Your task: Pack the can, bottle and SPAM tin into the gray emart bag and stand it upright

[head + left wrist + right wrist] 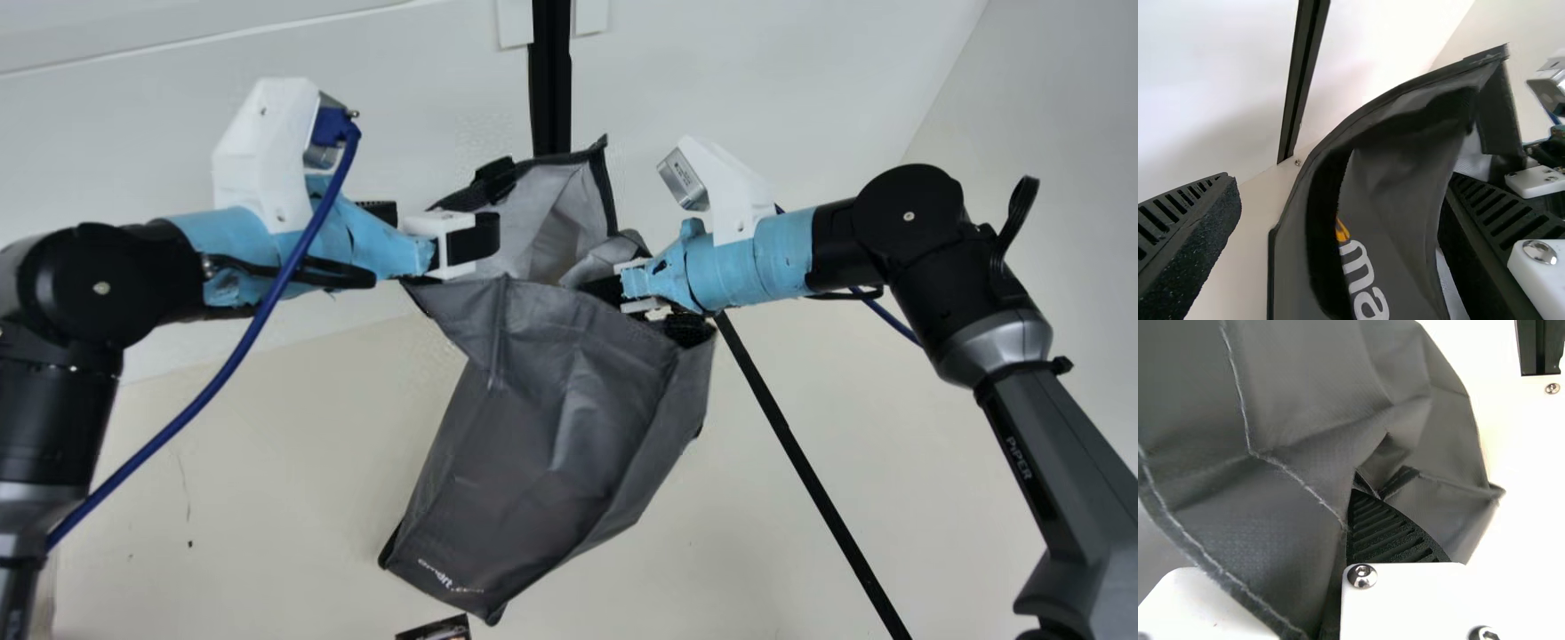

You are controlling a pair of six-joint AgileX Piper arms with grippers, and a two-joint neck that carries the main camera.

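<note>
The gray bag (551, 400) slants at mid view, its mouth spread at the top and its base toward the lower left. At the mouth's left side is my left gripper (431, 229), its fingers apart. In the left wrist view my left gripper (1343, 190) is open, with the bag's side (1398, 200) and a dark strap (1321, 233) between its fingers, one finger partly behind the cloth. My right gripper (606, 288) is at the mouth's right. In the right wrist view my right gripper (1346, 520) is shut on folded cloth of the bag (1298, 420), which covers one finger.
A dark printed item (440, 629) lies at the main view's bottom edge, just below the bag's base. A black pole (551, 80) stands behind the bag, and a thin black bar (809, 471) runs down at its right.
</note>
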